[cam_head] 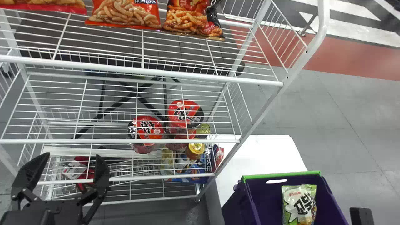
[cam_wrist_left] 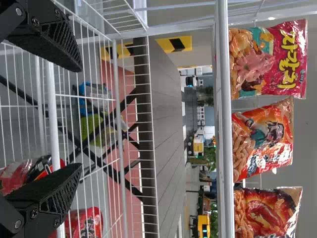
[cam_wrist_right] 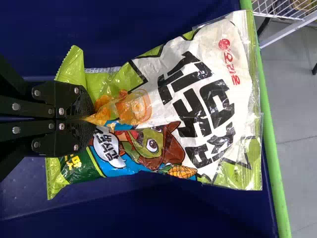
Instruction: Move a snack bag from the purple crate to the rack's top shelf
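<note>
So the snack bag (cam_wrist_right: 208, 104) is in the purple crate (cam_head: 265, 203), and the right gripper (cam_wrist_right: 92, 116) is clamped on one end of it. That's what I'd worry about — pinched that far down, the long free end could flop or twist, and the film might slip out on the lift. It could also snag the crate's green rim (cam_head: 297, 173) if it isn't raised enough. Up at the rack (cam_head: 262, 113), a low approach might clip the front rail of the top shelf (cam_head: 140, 70) or shove the bags already there (cam_head: 125, 15). Left gripper (cam_head: 73, 155) just hangs by the lower shelves, jaws apart. There's a white table (cam_head: 265, 153) beside the rack, on grey floor (cam_head: 328, 125) with a reddish band (cam_head: 353, 64) farther back.
</note>
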Robot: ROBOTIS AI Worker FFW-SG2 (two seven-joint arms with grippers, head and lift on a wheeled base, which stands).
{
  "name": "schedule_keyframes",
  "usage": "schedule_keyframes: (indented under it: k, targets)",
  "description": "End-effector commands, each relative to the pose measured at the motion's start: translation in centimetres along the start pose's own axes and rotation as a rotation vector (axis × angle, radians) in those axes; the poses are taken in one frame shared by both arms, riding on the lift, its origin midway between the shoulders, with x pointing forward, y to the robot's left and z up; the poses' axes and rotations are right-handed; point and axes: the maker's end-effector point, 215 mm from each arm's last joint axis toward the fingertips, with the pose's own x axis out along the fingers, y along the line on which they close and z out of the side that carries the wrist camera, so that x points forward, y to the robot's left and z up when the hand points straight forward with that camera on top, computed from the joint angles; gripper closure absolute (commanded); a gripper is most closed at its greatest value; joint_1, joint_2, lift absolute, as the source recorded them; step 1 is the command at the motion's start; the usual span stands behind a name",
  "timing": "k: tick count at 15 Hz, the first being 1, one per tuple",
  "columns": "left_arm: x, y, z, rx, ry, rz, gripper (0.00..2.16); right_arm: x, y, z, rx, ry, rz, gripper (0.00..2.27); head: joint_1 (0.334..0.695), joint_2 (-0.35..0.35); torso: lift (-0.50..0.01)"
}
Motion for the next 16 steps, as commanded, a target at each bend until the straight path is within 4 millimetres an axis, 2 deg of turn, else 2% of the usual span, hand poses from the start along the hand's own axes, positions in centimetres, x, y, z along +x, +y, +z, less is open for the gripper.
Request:
schedule_keyframes:
  k: [1, 16]
  targets:
    - [0.0, 0.0, 0.0, 0.0, 0.001, -0.001, 0.15, 0.0, 0.0, 0.1, 0.0, 0.0, -0.001, 1.66, 0.695, -0.35, -0.231]
    - [0.0, 0.0, 0.5, -0.002, -0.009, 0.0, 0.14, -1.1, 0.0, 1.3, 0.01, -0.021, 0.014, 1.66, 0.695, -0.35, -0.171]
